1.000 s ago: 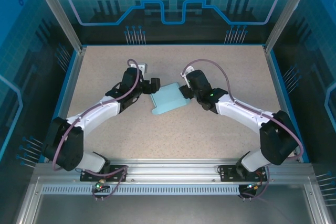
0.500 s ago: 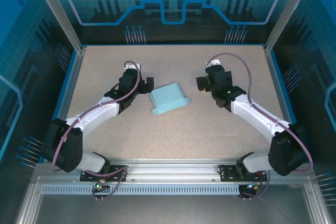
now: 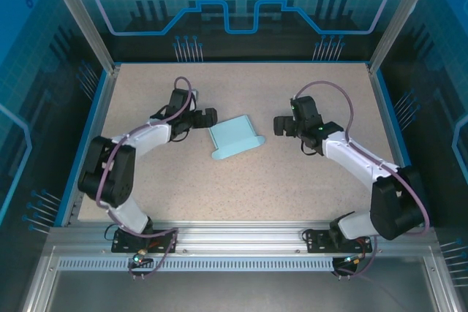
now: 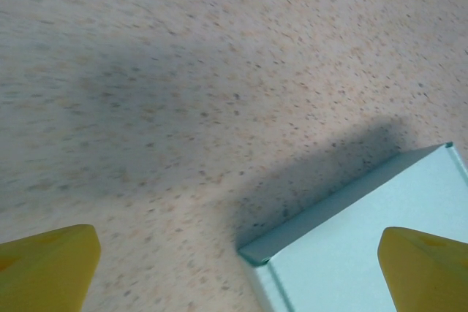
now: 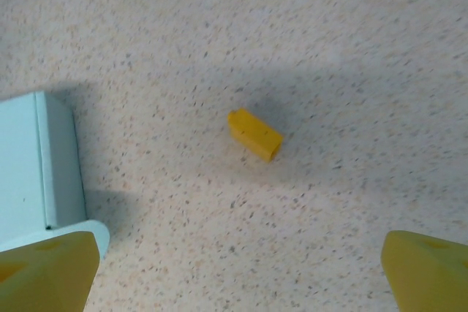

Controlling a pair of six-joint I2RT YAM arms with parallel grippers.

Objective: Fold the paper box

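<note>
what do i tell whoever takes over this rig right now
Left gripper: open, empty, just left of the paper box.
Right gripper: open, empty, to the box's right, apart from it.
Box: on the table, mid-centre, walls up, looks formed; a flap sticks out along its near side.
Small yellow block lies on the table beside the box.
Left: check that flap, tuck if needed.

Paper box (image 4: 358, 246) cropped: bottom and right edges, left wrist view; left edge, right wrist view.
</note>
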